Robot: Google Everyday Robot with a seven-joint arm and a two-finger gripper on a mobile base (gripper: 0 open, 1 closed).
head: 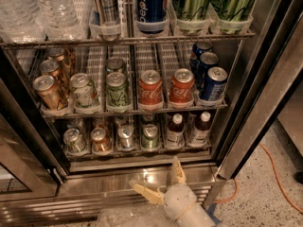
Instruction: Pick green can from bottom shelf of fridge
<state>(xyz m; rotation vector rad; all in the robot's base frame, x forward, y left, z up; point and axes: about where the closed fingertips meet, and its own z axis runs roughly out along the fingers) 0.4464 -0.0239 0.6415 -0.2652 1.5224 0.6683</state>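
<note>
The green can (pixel 150 137) stands upright at the front of the bottom shelf (pixel 142 151) of the fridge (pixel 118 186), fourth lane from the left, just left of two brown white-capped bottles (pixel 174 130). My gripper (pixel 161 181) is below the shelf, in front of the steel base panel, and a little right of the can's lane. It is open, with pale yellow fingers (pixel 178 170) spread wide and nothing between them. The upper finger points up toward the shelf edge and stops short of it.
Other small cans (pixel 100 140) fill the lanes left of the green can. The rack above holds red Coca-Cola cans (pixel 150 89), leaf-patterned cans and blue Pepsi cans. The open door's frame (pixel 265 108) stands at the right, with an orange cable (pixel 274 174) on the floor.
</note>
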